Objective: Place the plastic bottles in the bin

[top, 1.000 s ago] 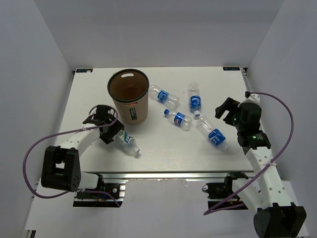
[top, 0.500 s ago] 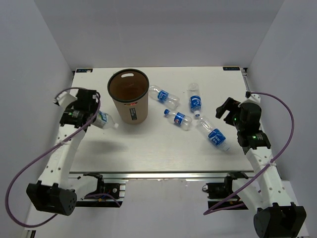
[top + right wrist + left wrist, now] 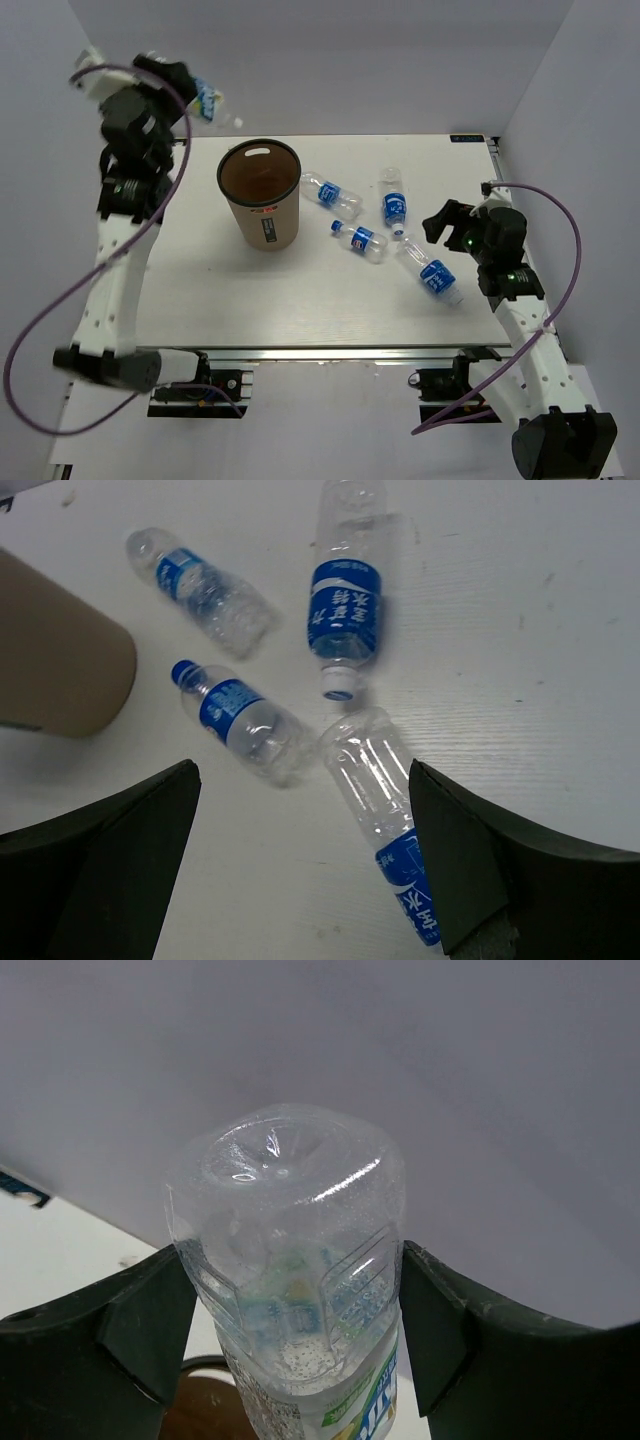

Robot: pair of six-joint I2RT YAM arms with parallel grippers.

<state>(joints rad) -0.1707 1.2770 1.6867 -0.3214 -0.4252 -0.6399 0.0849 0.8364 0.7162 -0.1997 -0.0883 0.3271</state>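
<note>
Bottle (image 3: 208,101) sat clenched in left hand (image 3: 178,88), high near bin (image 3: 265,222); right hand (image 3: 445,222) gaped wide over counter (image 3: 300,300).

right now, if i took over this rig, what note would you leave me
Left gripper: shut on one plastic bottle, held high, left of the bin in the top view, not over its mouth.
Right gripper: open, empty, above the bottles on the right.
Four bottles lie on the table, right of the bin.
Done: no bottle shows inside the bin.
Left to do: drop the held one in, then the four.
</note>
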